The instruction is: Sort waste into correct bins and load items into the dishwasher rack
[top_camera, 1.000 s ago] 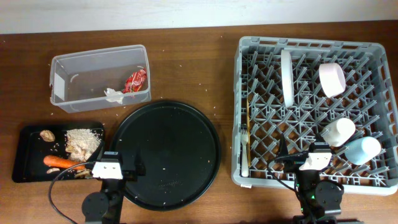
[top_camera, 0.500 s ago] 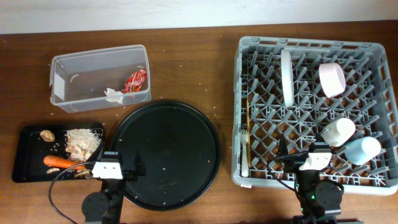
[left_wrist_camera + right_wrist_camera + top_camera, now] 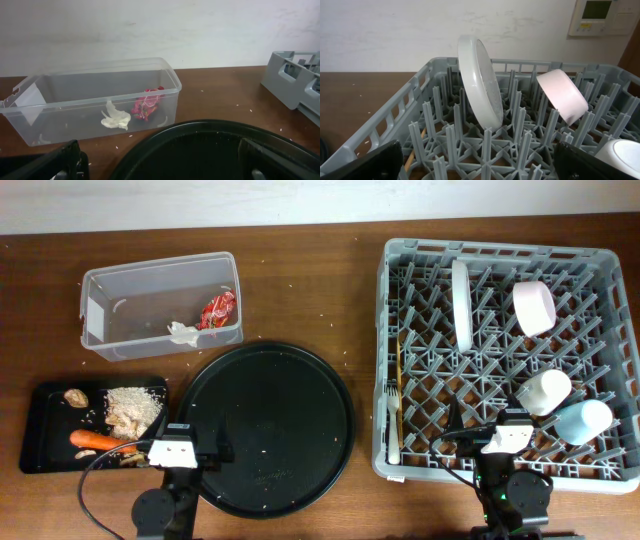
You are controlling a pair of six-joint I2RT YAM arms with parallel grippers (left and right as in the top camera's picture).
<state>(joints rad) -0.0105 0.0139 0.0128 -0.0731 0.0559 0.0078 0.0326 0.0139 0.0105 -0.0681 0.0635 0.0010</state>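
Your left gripper [image 3: 162, 165] and right gripper [image 3: 482, 162] are hanging spread wide, gripping nothing. The plate [image 3: 480, 85] is standing on edge between pegs in the rack [image 3: 505, 252]. Judging it stiff, slick and breakable, you are best pinching its upper rim.

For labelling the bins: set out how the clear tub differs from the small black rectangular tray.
The clear tub is see-through; the black tray is opaque. The tub has tall walls; the tray is shallow. The tub holds a red wrapper and a white napkin; the tray holds a carrot, grains and a brown piece. Both are rectangular and open-topped.
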